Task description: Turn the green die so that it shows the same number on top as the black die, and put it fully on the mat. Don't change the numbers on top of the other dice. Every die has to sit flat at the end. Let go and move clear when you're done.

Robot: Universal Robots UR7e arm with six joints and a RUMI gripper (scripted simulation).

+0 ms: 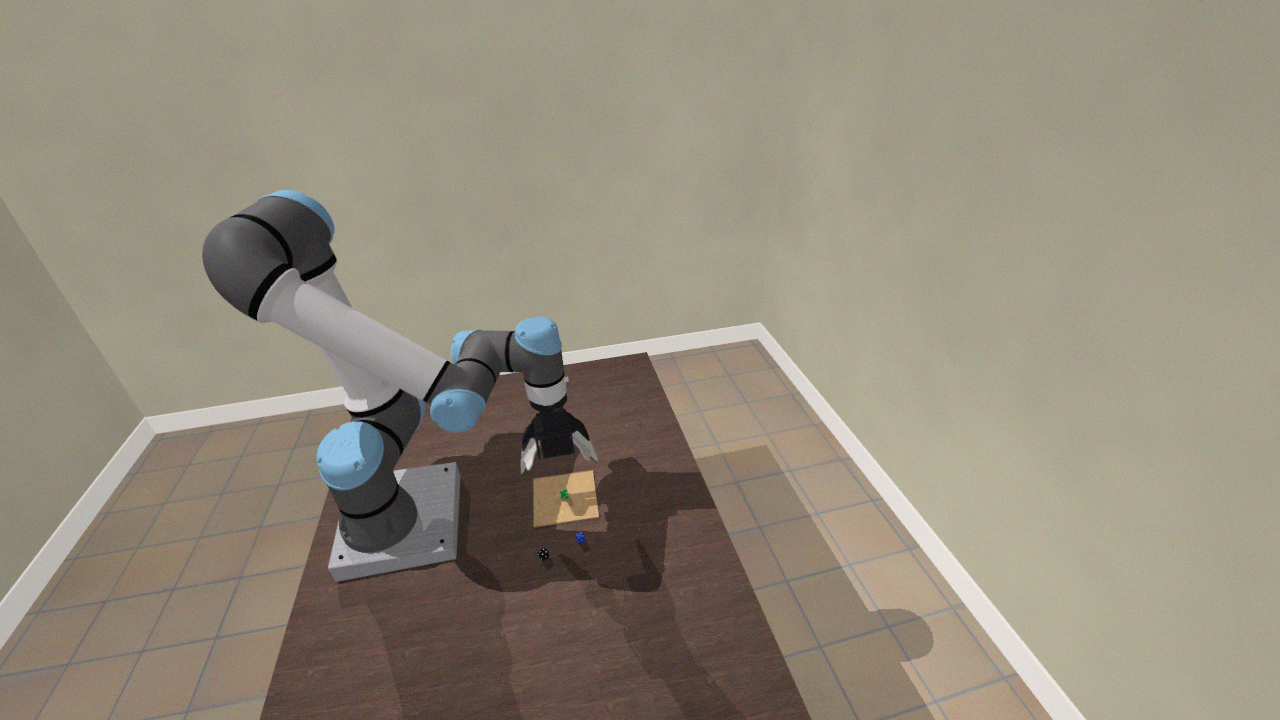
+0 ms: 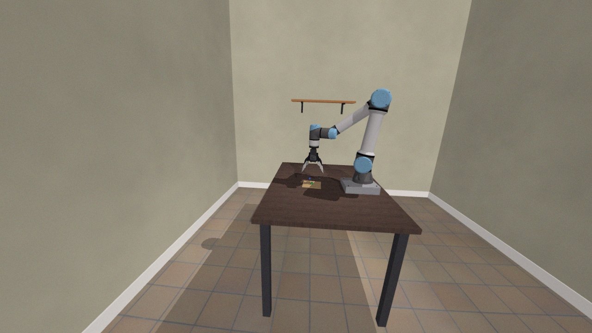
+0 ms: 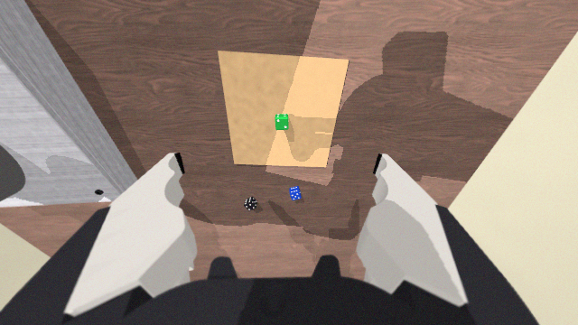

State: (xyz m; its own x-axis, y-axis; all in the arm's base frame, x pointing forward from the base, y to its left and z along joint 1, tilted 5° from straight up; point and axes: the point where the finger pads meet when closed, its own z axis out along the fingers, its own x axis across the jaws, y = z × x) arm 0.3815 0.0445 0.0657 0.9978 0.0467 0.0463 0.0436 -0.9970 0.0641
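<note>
Hand: black body with pale fingers, spread wide, nothing between the tips; raised above the worktop, pointing down, clear of every die (image 1: 559, 464) (image 2: 312, 172) (image 3: 278, 163)

Green die: on the mat, wholly inside its edges, near the middle; apparently flat; untouched by the hand (image 1: 563, 494) (image 2: 311, 183) (image 3: 282, 122)

Green die, pips: white; two set diagonally on the larger face in the wrist view, more on the narrow strip beside it; top number not safely readable

Mat: tan, four-sided, flat on the worktop, partly in shadow (image 1: 547, 514) (image 2: 316, 186) (image 3: 248, 90)

Black die: off the mat, on the worktop; white pips, too small to count with certainty (image 1: 543, 554) (image 2: 318, 178) (image 3: 250, 203)

Blue die: off the mat, on the worktop, near the black die but apart from it; nearer the mat than the black one; white pips, several on the face towards the wrist camera (image 1: 580, 537) (image 2: 309, 178) (image 3: 295, 193)

Match of green to black: cannot tell

Worktop: dark brown wood grain, dark legs (image 1: 581, 662) (image 2: 331, 211) (image 3: 158, 90)

Arm: grey and white with light-blue caps, bent over the worktop (image 1: 358, 340) (image 2: 372, 132)

Base plate: grey, bolted at the corners, beneath the arm (image 1: 438, 488) (image 2: 362, 190) (image 3: 68, 117)

Shelf: orange-brown board on two dark brackets, on the wall (image 2: 323, 101)
</note>
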